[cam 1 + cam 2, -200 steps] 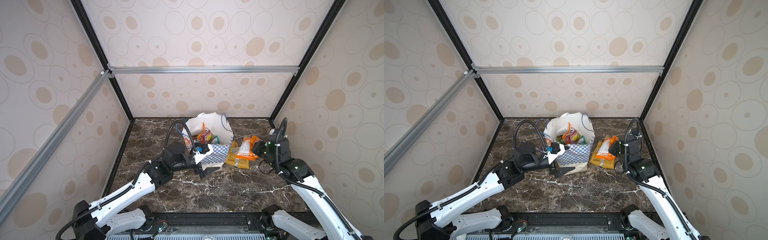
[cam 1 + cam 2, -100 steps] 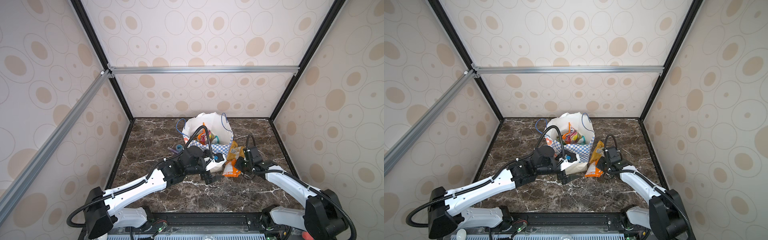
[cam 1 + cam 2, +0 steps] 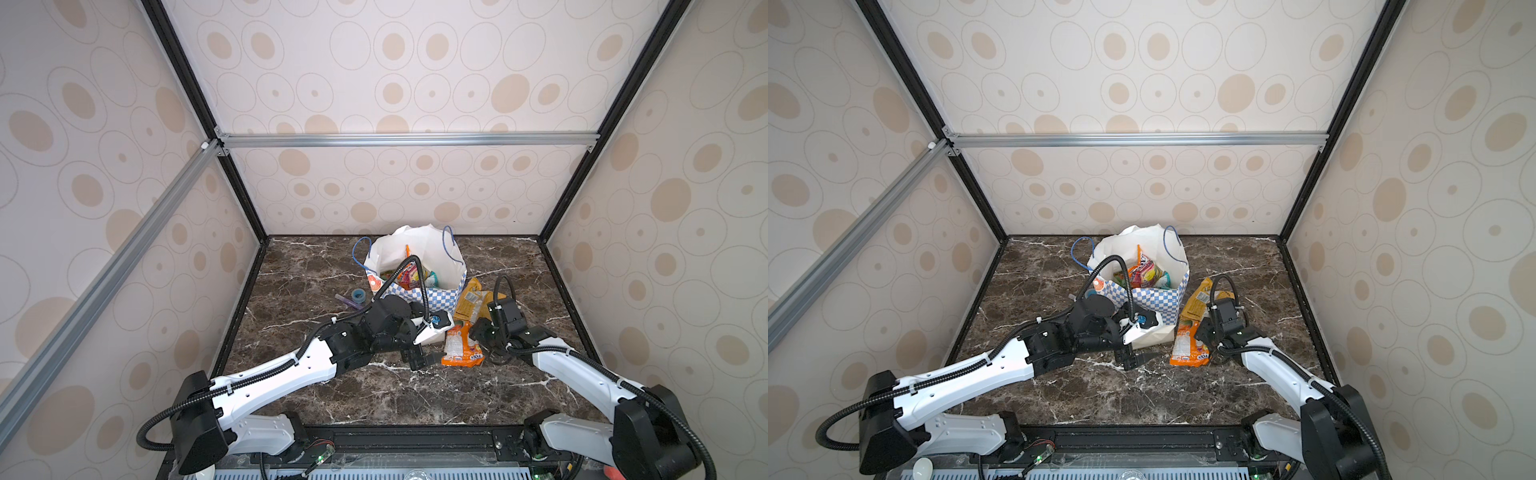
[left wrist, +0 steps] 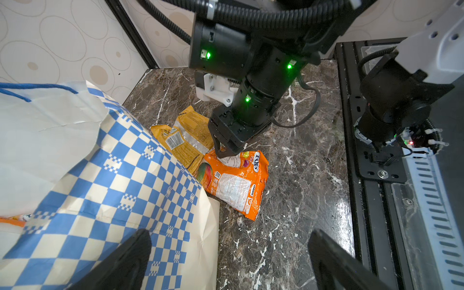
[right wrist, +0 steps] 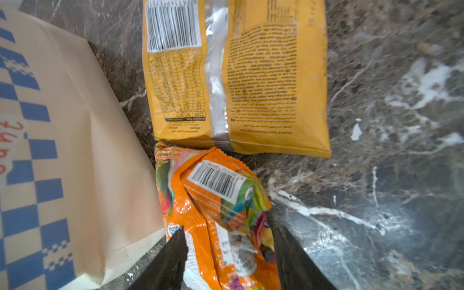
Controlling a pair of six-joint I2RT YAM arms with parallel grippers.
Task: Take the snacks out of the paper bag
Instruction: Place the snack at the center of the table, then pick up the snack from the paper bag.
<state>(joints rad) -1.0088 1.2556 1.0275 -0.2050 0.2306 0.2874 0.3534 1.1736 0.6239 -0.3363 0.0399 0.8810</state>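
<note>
On the far middle of the tabletop (image 3: 415, 399), the paper bag (image 3: 388, 253) is standing upright with its mouth gaping, and several snacks (image 3: 1144, 272) are sitting loosely inside, tops poking toward the rim. They are looking light, crinkly and air-puffed: foil that will likely be slipping under a flat press and crumpling under a hard one, so a pinch across a sealed end seam or a corner is probably offering the surest hold. The bag is thin paper and may be tipping or dragging if a packet catches its wall.

The left jaws are hanging low just near of the bag's right corner, outside it, spread wide and holding nothing; the bag's wall is lying just beside one of them, while the packets inside are sitting higher and farther back, well apart.

Right of the bag, two packets are lying on the tabletop: a yellow-orange packet (image 5: 263, 75) farther back, seam side up, and an orange packet (image 4: 236, 185) nearer, its far edge touching the yellow one. The right jaws are standing parted astride a crumpled stretch of the orange packet; foil is bulging between them, yet the packet's body is resting flat on the tabletop, so they appear to be gripping nothing.
</note>
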